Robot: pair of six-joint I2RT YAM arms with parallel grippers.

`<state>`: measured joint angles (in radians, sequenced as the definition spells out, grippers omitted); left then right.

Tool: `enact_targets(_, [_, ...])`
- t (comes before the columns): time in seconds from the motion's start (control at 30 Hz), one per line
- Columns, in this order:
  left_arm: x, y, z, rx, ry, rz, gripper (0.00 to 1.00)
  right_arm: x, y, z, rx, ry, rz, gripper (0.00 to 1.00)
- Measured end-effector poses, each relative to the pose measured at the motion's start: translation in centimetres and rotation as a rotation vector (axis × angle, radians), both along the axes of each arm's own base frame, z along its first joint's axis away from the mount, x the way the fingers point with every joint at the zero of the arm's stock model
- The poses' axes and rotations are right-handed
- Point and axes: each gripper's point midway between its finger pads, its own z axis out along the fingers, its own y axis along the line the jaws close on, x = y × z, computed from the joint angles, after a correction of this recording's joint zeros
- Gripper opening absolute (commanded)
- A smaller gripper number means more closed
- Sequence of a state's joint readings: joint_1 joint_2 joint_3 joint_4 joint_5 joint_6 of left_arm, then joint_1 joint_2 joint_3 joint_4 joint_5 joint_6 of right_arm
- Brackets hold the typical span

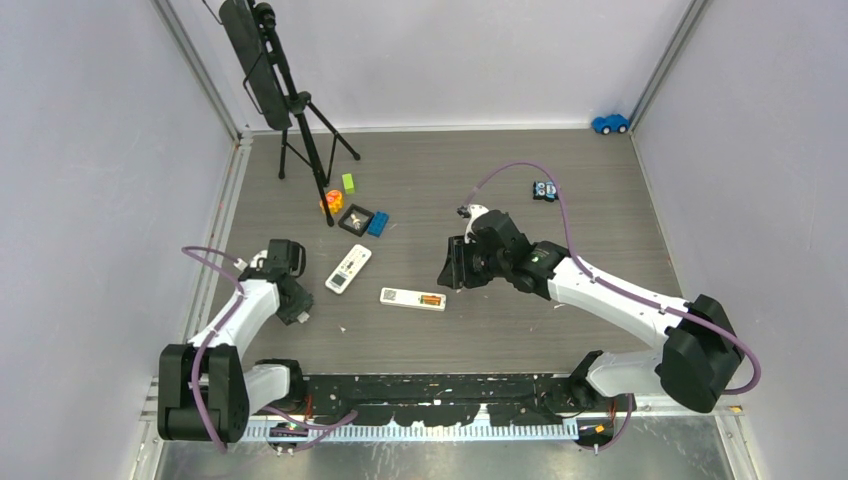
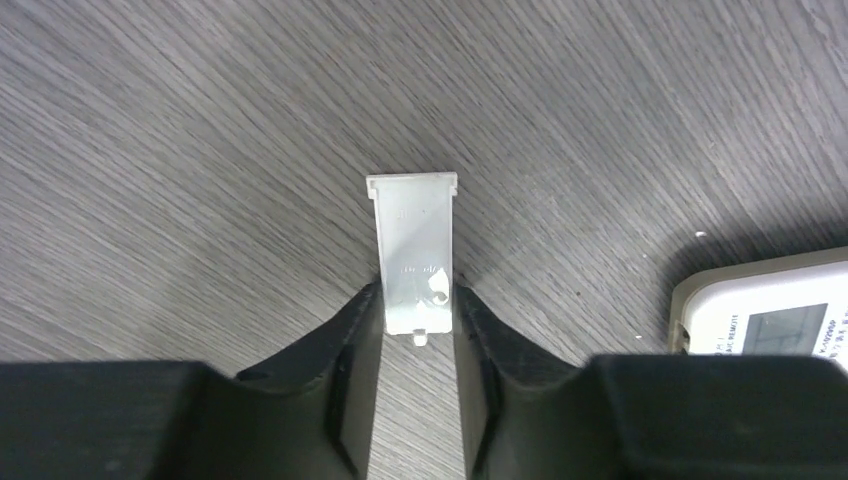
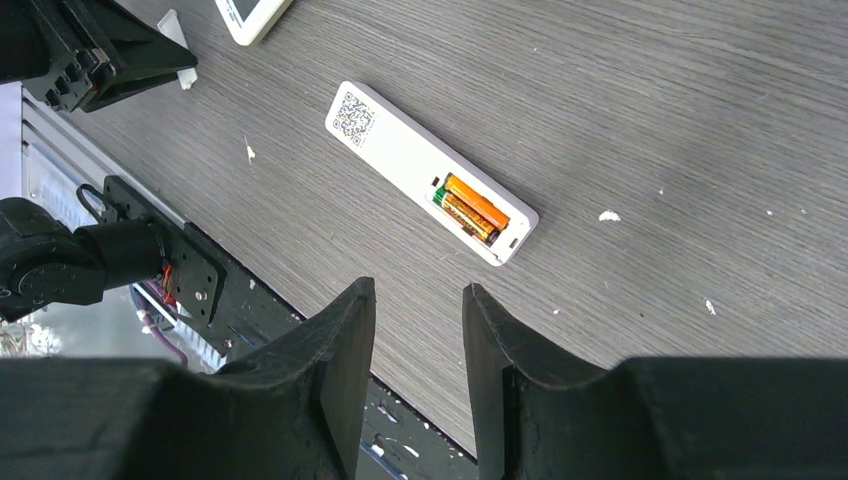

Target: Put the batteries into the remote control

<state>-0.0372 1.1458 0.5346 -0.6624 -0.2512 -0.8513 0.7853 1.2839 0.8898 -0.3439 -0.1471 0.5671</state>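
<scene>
On your left side, the left claw [image 2: 418, 300] is pinching a small grey lid [image 2: 413, 240] by its two long edges, low down near the little tab. I cannot tell if the lid rests on the table [image 1: 500, 180] or hangs just above it. Just beside it, to the right, lies another white remote [image 1: 348, 269] with a little screen. Leave that one alone.

Next comes the remote control [image 1: 412, 299], lying face down and flat. Its battery hole is open at the right end. The two batteries [image 3: 472, 208] are already inside, side by side, one orange and one darker.

Over the right end of the remote control hangs the right claw [image 3: 418, 300]. Its fingers are spread a little and hold nothing.

So I think the job now is to put the lid on. Keep a soft, steady pinch so the lid does not tip or slip. Carry it across to the open hole and turn it so it lines up with the long sides. Lay it flat, then slide it shut. You could press the right claw down on the end with the square code so the remote control does not scoot away.
</scene>
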Motion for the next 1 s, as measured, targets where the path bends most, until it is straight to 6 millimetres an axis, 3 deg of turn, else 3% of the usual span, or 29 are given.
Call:
enact_targets(0.33, [0.5,-2.3,0.2,-0.075,-0.063,-0.042,0.24,0.1,-0.1,0.0,-0.002,-0.002,-0.005,0.40])
enact_targets(0.63, [-0.6,-9.4,0.2,-0.156,-0.077,-0.218,0.28,0.1,-0.1,-0.1,-0.001,0.005,-0.013,0.39])
enact_targets(0.73, [-1.0,-11.5,0.2,-0.167,-0.070,-0.270,0.35,0.1,0.0,-0.2,-0.001,0.011,-0.017,0.39])
enact_targets(0.83, [-0.8,-12.6,0.5,-0.169,-0.062,-0.304,0.53,0.1,0.0,-0.2,0.002,0.015,-0.022,0.39])
enact_targets(1.0, [-1.1,-11.5,0.9,-0.095,-0.032,-0.325,0.62,0.1,0.0,-0.2,0.007,0.023,-0.031,0.39])
